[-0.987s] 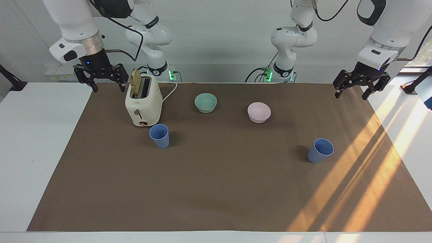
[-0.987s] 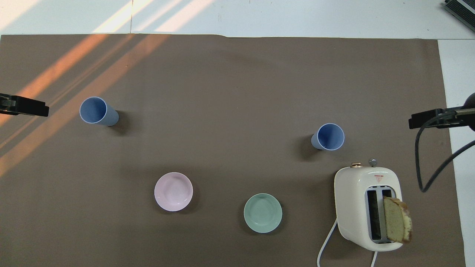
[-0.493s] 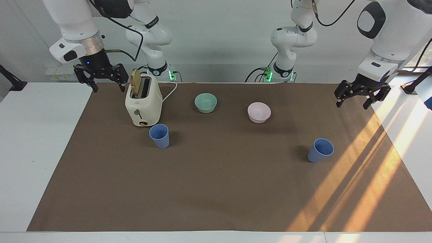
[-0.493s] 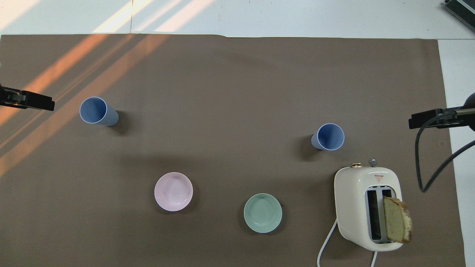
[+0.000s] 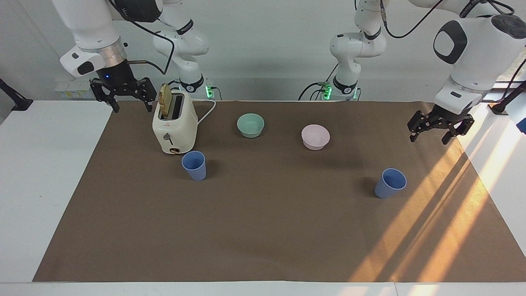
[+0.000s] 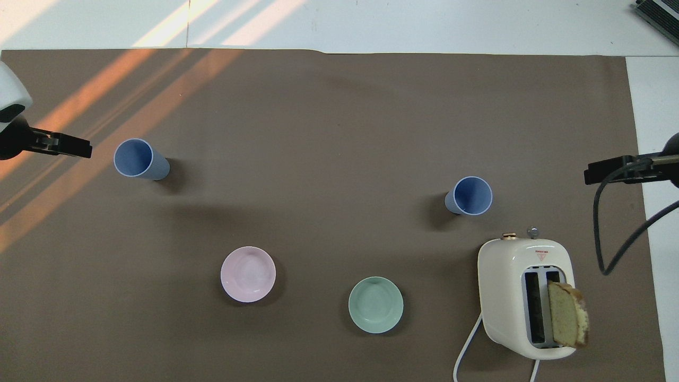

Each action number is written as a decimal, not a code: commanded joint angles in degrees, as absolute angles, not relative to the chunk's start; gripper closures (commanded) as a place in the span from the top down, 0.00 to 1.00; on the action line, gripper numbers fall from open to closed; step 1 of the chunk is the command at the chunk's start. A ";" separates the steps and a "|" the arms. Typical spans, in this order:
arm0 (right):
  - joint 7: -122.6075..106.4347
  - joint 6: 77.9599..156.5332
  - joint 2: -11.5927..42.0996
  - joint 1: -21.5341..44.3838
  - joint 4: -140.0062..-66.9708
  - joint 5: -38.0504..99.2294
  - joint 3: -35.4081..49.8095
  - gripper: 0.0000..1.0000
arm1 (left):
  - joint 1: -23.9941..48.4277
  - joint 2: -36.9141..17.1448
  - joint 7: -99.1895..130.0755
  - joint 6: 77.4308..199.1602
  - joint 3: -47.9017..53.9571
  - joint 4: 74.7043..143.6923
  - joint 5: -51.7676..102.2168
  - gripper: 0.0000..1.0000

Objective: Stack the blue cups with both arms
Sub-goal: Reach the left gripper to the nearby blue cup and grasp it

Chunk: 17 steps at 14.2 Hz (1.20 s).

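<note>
Two blue cups stand upright and apart on the brown mat (image 5: 263,230). One cup (image 5: 194,165) (image 6: 469,195) stands beside the toaster, toward the right arm's end. The other cup (image 5: 390,183) (image 6: 139,159) stands toward the left arm's end. My left gripper (image 5: 428,139) (image 6: 74,147) is open and empty, in the air over the mat's edge at the left arm's end, beside that cup and not touching it. My right gripper (image 5: 132,107) (image 6: 597,174) is open and empty, and waits in the air over the mat's edge beside the toaster.
A cream toaster (image 5: 174,125) (image 6: 525,294) with a slice of bread in one slot stands toward the right arm's end, its cord trailing toward the robots. A mint-green bowl (image 5: 250,125) (image 6: 375,304) and a pale pink bowl (image 5: 315,137) (image 6: 248,274) sit nearer to the robots than the cups.
My left gripper has come down and moved in over the mat toward the cup at its end. The right arm, cups and bowls have not moved.
</note>
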State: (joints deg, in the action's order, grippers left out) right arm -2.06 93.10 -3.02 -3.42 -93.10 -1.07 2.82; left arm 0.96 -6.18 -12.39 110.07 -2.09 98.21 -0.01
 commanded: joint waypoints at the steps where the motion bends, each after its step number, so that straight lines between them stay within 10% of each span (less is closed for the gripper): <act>1: -3.16 93.69 -3.78 -4.22 -93.87 -0.09 3.08 1.00 | -0.35 -9.48 -13.71 114.16 -1.76 99.14 1.32 1.00; 6: -3.16 93.69 -3.78 -4.22 -93.87 -0.09 3.08 1.00 | -0.44 -14.06 -13.71 124.09 -1.76 103.44 4.83 1.00; 12: -3.16 93.69 -3.78 -4.22 -93.87 -0.09 3.08 1.00 | -0.35 -16.26 -13.62 128.40 -1.76 106.96 5.54 0.68; 17: -3.16 93.69 -3.78 -4.22 -93.87 -0.09 3.08 1.00 | -0.18 -15.82 -13.54 127.44 -1.76 108.10 5.98 0.00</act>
